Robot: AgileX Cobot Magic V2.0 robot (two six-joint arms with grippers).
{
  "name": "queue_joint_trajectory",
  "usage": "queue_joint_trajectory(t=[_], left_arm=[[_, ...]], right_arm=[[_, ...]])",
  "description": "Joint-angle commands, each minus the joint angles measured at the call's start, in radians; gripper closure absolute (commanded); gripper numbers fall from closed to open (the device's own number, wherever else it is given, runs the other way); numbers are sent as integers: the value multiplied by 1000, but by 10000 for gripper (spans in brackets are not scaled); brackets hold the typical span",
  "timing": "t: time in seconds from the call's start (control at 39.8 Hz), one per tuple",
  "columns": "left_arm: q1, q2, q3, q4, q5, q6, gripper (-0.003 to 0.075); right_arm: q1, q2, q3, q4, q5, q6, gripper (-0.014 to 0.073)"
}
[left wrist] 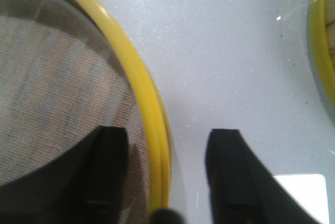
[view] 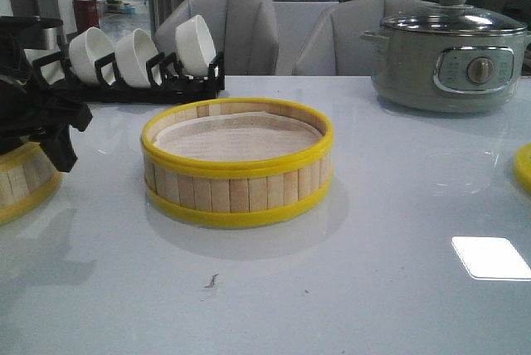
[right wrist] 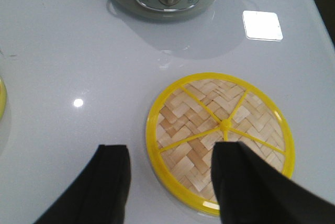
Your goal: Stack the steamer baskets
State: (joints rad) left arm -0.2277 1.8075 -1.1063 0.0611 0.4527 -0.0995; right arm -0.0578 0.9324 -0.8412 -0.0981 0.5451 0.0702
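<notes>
Nothing stacked yet. One basket (view: 237, 164) sits alone mid-table; a second basket (view: 25, 181) is at the left edge, under the left gripper (left wrist: 165, 174), whose jaws stand apart astride its rim, apparently not yet closed. The right gripper (right wrist: 170, 182) hangs parted over the lid (right wrist: 220, 140). Lift and placement both remain.

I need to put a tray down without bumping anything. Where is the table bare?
Bare table runs along the near edge, in front of the middle steamer basket, and between that basket and the electric pot. The left side is crowded: the left gripper straddles the rim of the second steamer basket, bowl rack behind. The woven lid takes the right edge.
</notes>
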Motion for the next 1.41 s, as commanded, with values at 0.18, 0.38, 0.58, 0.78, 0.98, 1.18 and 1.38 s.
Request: queue_joint_trajectory(t=[0.18, 0.38, 0.58, 0.78, 0.98, 1.18, 1.38], left_arm=[[-11, -57, -106, -7, 21, -5, 632], [-79, -78, -310, -9, 120, -5, 632], [-225, -76, -522, -13, 150, -5, 632], [-387, -67, -595, -17, 194, -5, 632], [-498, -29, -602, -17, 192, -5, 632], [-552, 55, -602, -20, 172, -5, 632], [-559, 122, -603, -79, 148, 5, 632]], right_arm=[[-1, -8, -38, -10, -95, 0, 134], [-1, -8, -38, -10, -95, 0, 134], [-1, -8, -38, -9, -96, 0, 134], [-1, -8, -38, -9, -94, 0, 134], [-1, -8, -38, -8, -91, 0, 134], [-1, -8, -38, -9, -83, 0, 134], [-1, -8, -38, -9, -83, 0, 134]])
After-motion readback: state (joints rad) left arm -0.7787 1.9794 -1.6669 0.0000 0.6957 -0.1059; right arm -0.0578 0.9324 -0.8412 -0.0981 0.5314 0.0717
